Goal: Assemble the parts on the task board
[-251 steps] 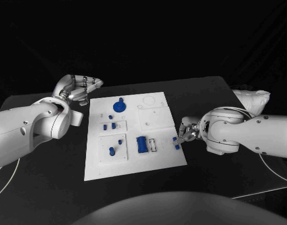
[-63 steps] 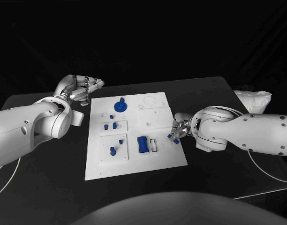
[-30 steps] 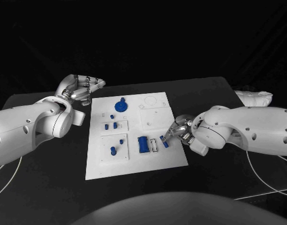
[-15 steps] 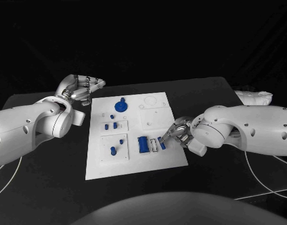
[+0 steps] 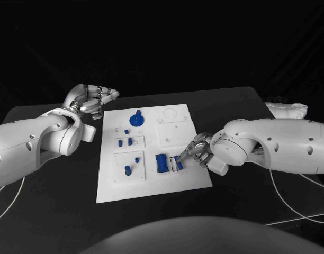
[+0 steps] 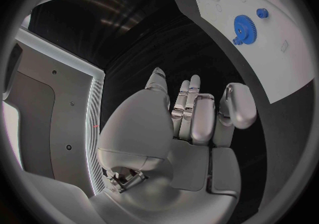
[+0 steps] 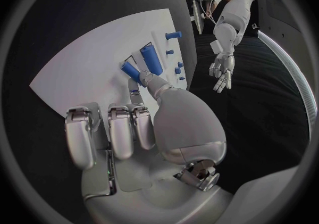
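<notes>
The white task board (image 5: 185, 180) lies in the middle of the black table. My right hand (image 5: 196, 153) reaches over its right part and pinches a small blue part (image 5: 179, 163) between thumb and finger. That part hangs right beside the large blue block (image 5: 160, 163); I cannot tell whether it touches the board. The right wrist view shows the same small blue part (image 7: 131, 71) at my fingertips, next to the block (image 7: 151, 58). My left hand (image 5: 93, 100) stays off the board's far left corner, holding nothing, its fingers apart (image 6: 193, 112).
A blue gear (image 5: 134, 119) stands at the board's far left part, also seen as the gear (image 6: 242, 23) in the left wrist view. Small blue pegs (image 5: 127, 170) and blue pieces (image 5: 120, 142) sit in the left-hand plates. Bare black table (image 5: 47, 180) surrounds the board.
My right hand has carried the small blue part from the board's right edge leftward, to the outlined slot beside the large blue block. The left hand has not moved.
</notes>
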